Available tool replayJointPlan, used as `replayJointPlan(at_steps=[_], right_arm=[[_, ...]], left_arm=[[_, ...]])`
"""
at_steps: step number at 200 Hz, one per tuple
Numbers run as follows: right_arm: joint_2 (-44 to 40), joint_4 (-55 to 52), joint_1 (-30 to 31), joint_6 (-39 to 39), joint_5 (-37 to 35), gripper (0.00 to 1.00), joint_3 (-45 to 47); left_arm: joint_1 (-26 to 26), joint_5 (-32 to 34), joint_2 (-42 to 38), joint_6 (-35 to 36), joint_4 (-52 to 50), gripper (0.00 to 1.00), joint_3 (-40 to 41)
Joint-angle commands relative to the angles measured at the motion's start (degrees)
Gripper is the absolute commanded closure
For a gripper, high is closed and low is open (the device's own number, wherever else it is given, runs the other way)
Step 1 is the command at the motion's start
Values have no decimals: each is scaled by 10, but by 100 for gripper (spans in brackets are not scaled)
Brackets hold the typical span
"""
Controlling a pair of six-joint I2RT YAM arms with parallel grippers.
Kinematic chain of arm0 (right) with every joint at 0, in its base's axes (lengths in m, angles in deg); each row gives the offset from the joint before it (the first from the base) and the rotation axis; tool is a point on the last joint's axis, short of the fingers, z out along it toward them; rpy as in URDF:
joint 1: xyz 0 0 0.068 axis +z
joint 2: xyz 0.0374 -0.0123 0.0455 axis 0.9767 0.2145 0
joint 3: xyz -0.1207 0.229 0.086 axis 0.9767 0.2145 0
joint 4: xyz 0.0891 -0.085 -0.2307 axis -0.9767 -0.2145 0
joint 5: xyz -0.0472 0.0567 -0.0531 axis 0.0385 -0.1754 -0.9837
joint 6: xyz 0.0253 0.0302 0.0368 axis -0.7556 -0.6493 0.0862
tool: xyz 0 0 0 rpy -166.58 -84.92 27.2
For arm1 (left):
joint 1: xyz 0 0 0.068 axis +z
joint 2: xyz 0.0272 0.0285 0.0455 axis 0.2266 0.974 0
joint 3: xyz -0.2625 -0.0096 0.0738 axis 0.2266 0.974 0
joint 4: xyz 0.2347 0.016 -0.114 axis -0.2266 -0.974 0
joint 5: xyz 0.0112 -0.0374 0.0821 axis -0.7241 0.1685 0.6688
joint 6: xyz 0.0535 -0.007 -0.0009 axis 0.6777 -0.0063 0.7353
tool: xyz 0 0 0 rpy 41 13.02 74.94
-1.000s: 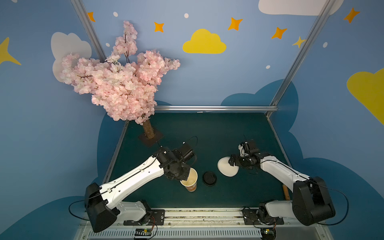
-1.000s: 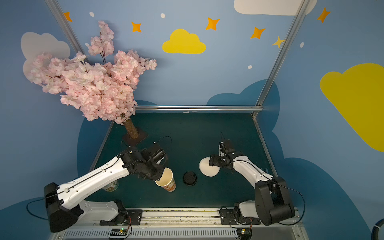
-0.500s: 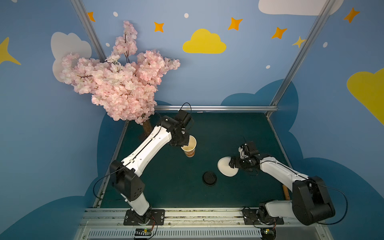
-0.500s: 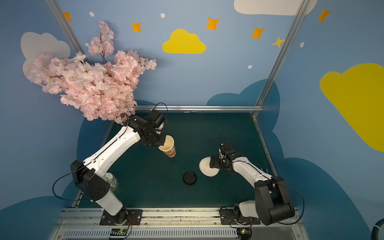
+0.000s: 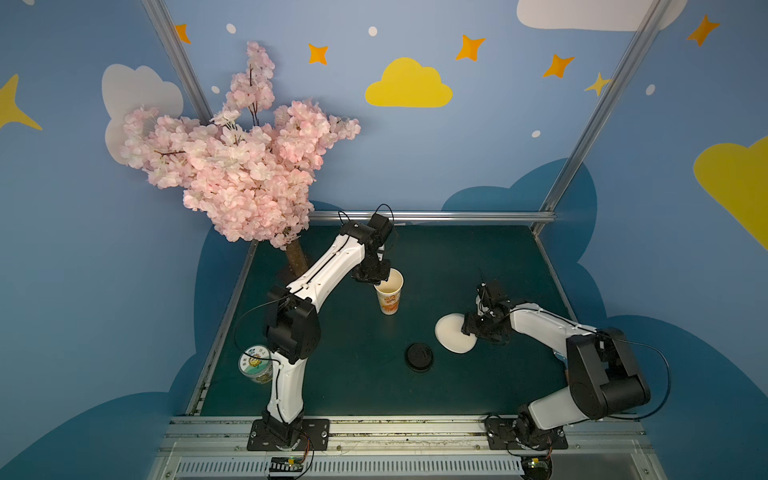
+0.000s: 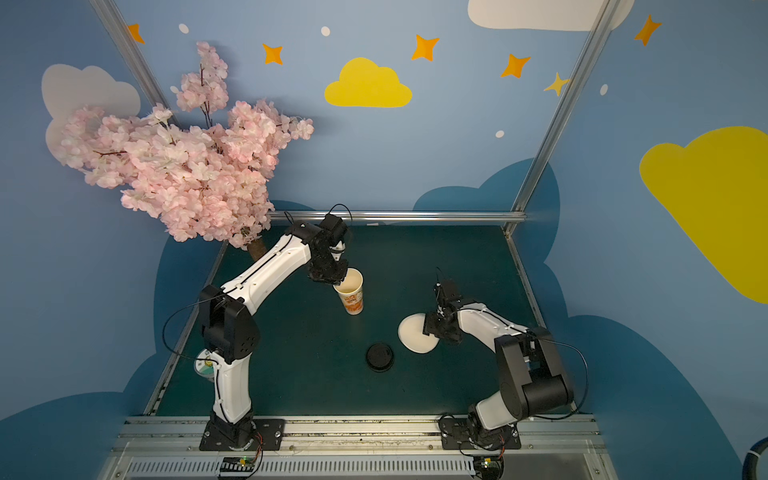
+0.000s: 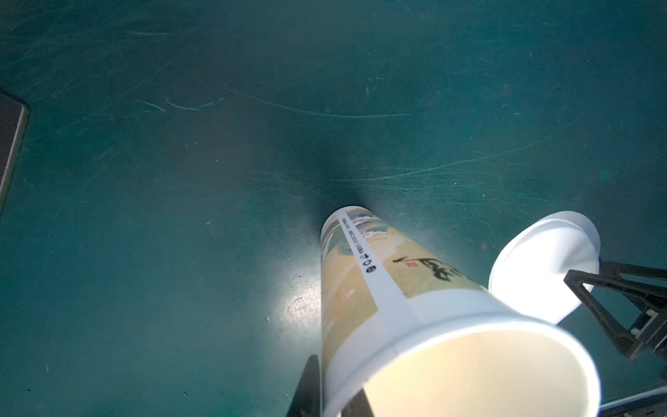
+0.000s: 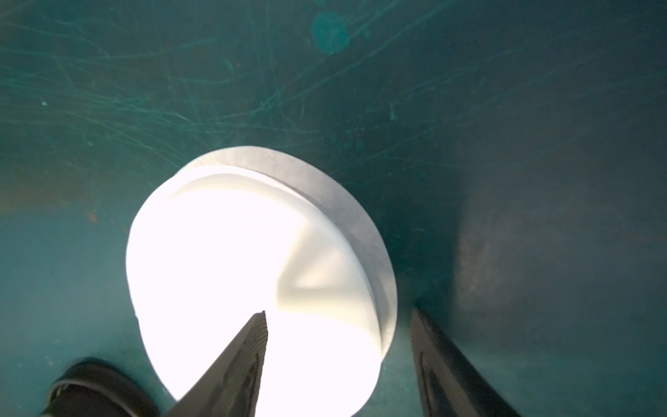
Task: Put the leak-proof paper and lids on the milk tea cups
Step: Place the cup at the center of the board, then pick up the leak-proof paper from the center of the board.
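Observation:
The milk tea cup (image 5: 390, 297) (image 6: 353, 297), cream with orange print, stands upright mid-mat. My left gripper (image 5: 376, 282) (image 7: 334, 379) is shut on its rim, one finger inside the cup (image 7: 361, 281) and one outside. Right of it lies the white round pile of sheets (image 5: 451, 338) (image 6: 413, 338) (image 7: 541, 263). My right gripper (image 5: 467, 328) (image 8: 338, 312) is open astride the pile's edge, one finger over the pile (image 8: 216, 252), the other beside it on the mat. Between the fingers the top sheet, the leak-proof paper (image 8: 317, 274), bulges up with a crease.
A black round lid (image 5: 419, 356) (image 6: 379, 356) (image 8: 90, 390) lies in front of the cup, left of the pile. A pink blossom tree (image 5: 232, 174) stands at the back left corner. A printed tub (image 5: 255, 363) sits just inside the mat's left edge.
My left arm carried the cup from beside the black lid up and back, then set it upright mid-mat. My right gripper's jaws have narrowed over the pile's edge.

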Motion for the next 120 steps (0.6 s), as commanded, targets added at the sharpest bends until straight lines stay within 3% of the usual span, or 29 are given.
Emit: replayJointPlan(at_steps=[1, 52, 68, 94, 120], right_arm=[[21, -2, 2, -7, -11, 46, 5], [24, -4, 3, -6, -16, 69, 3], [22, -6, 4, -5, -16, 75, 3], [15, -10, 6, -3, -16, 81, 2], [-4, -20, 7, -2, -21, 85, 0]], left_arm=[[4, -20, 1, 5, -7, 75, 0], [4, -27, -10, 7, -5, 68, 2], [4, -25, -18, 6, -5, 60, 2], [5, -23, -28, 18, -11, 51, -14], [6, -6, -24, 24, -46, 50, -61]])
